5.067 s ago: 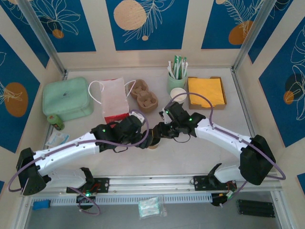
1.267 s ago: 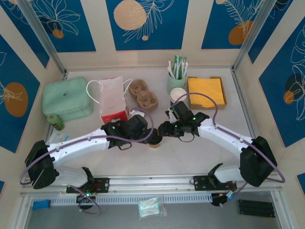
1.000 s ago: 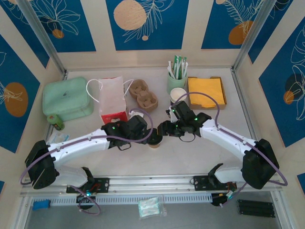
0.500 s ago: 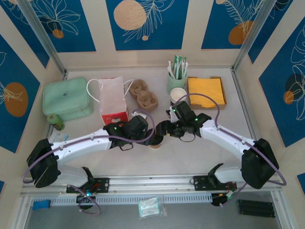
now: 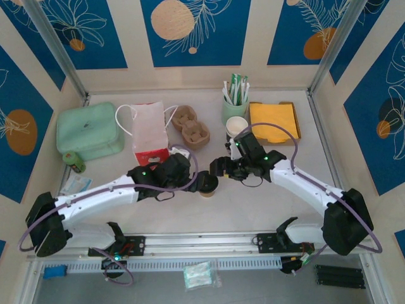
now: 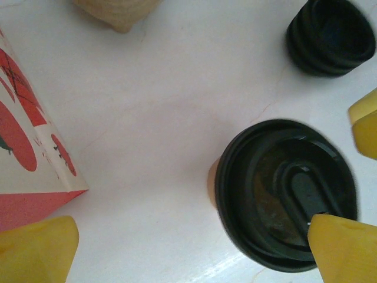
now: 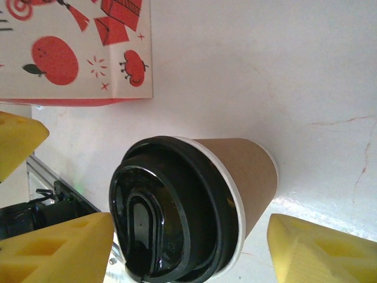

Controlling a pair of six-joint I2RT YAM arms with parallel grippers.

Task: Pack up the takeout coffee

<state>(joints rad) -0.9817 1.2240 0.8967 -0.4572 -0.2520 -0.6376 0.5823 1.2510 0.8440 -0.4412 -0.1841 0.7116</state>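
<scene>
Moved: right pincer (image 5: pixel 217 168) has backed slightly off the takeout coffee (image 5: pixel 207 184); jaws wider, standing apart on either side of it.
Left pincer (image 5: pixel 200 182): spread fully apart, one fingertip (image 6: pixel 344 250) over the lid (image 6: pixel 287 194).
Takeout coffee: upright on worktop (image 5: pixel 266 202), near red-and-white paper bag (image 5: pixel 150 130).

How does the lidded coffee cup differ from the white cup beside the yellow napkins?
The coffee cup wears a black lid; the white cup is open-topped. The coffee cup has brown walls; the white cup's are white. The coffee cup stands nearer the front edge; the white cup farther back, by the napkin tray. Both stand upright on the table.
</scene>
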